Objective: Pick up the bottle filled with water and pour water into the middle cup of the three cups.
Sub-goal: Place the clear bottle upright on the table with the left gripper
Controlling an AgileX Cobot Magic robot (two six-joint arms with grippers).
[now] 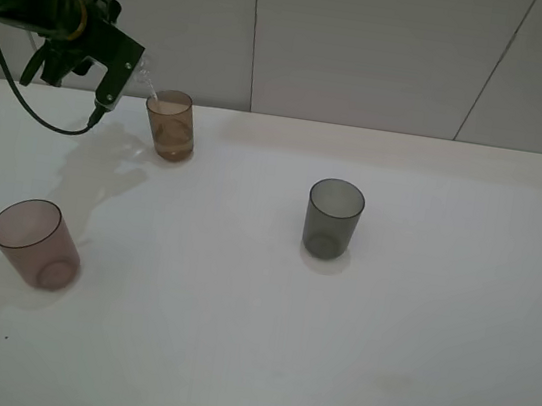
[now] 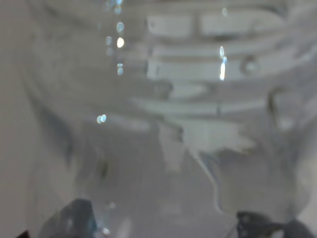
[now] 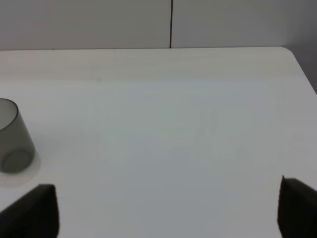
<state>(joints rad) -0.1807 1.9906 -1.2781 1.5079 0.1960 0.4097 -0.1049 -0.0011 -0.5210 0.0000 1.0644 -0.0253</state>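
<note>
My left gripper (image 1: 123, 69) is shut on the clear bottle (image 1: 145, 74) and holds it tilted above the table at the back left. The bottle's neck points down at the rim of the amber-brown middle cup (image 1: 171, 124), and a thin pale streak runs from neck to rim. The bottle (image 2: 188, 114) fills the left wrist view, blurred, with dark fingertips (image 2: 74, 220) at its edge. The pinkish-mauve cup (image 1: 35, 243) stands front left. The dark grey cup (image 1: 333, 218) stands right of centre. My right gripper (image 3: 168, 208) is open and empty, over bare table.
The white table (image 1: 261, 343) ends at a pale wall behind the cups. The grey cup (image 3: 14, 136) shows beside the right gripper in the right wrist view. A black cable (image 1: 32, 109) hangs from the left arm near the amber cup.
</note>
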